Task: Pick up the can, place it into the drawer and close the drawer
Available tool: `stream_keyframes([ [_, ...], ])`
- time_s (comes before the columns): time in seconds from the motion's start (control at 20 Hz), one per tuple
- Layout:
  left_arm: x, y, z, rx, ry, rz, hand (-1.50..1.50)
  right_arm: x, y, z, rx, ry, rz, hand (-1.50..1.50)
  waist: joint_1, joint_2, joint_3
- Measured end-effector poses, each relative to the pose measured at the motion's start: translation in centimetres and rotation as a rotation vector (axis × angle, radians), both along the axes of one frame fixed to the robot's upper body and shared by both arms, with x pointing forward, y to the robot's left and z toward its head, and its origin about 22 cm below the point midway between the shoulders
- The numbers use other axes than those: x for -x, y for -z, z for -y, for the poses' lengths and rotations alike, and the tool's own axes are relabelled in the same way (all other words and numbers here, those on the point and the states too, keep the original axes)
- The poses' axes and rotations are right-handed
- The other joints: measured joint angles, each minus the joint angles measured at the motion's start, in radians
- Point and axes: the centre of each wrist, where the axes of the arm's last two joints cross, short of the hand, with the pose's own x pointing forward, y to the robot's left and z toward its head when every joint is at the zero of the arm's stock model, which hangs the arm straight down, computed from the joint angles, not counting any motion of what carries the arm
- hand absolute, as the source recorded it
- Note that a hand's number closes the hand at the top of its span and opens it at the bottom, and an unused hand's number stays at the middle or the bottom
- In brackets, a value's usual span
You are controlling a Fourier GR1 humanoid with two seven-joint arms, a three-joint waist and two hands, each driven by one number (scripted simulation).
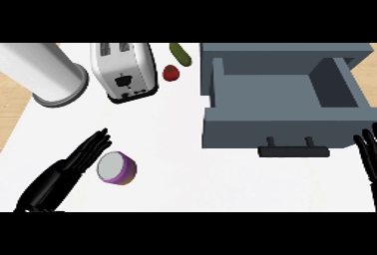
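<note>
I see the can (pixel 116 168) standing upright on the desk (pixel 184 129), touching my left robot hand (pixel 81 162), whose fingers are straight, released. I should curl round its body before lifting toward the open drawer (pixel 283 89). My right robot hand (pixel 367 154), open, is cut off at the edge

Purple can (pixel 116 168) upright; drawer (pixel 283 107) open.

We saw bright, even light on the white counter (pixel 184 124), soft shadow inside the drawer (pixel 280 87) and no glare near it.
</note>
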Motion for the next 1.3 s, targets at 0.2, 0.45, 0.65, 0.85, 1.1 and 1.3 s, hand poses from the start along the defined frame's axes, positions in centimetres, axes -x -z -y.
stream_keyframes([
  [0.2, -0.5, 1.8, -0.7, -0.002, -0.013, -0.004, -1.50, -0.2, 0.0, -0.6, 0.003, -0.003, -0.002, -1.50, 0.000, 0.000, 0.000],
  [0.45, -1.5, 3.6, -1.7, -0.014, -0.030, -0.005, -1.50, -0.4, 0.1, 0.1, 0.001, 0.001, 0.006, -1.50, -0.001, 0.000, 0.000],
  [0.65, -1.7, 5.1, -2.6, -0.026, -0.035, -0.008, -1.50, -0.8, 0.3, 0.0, -0.002, -0.002, 0.003, -1.50, 0.000, 0.000, 0.000],
  [0.85, -1.9, 6.4, -3.2, -0.035, -0.040, -0.015, -1.50, -0.8, 0.6, -0.1, 0.003, 0.000, 0.006, -1.50, -0.001, 0.000, 0.000],
  [1.1, -2.2, 8.3, -4.4, -0.045, -0.045, -0.026, -1.50, -1.2, -0.4, -0.6, -0.001, -0.002, 0.016, -1.50, -0.001, 0.001, 0.000],
  [1.3, -2.8, 9.5, -5.0, -0.058, -0.061, -0.043, -1.50, -0.7, -0.5, -0.8, -0.003, 0.005, 0.015, -1.50, -0.002, 0.001, 0.000],
])
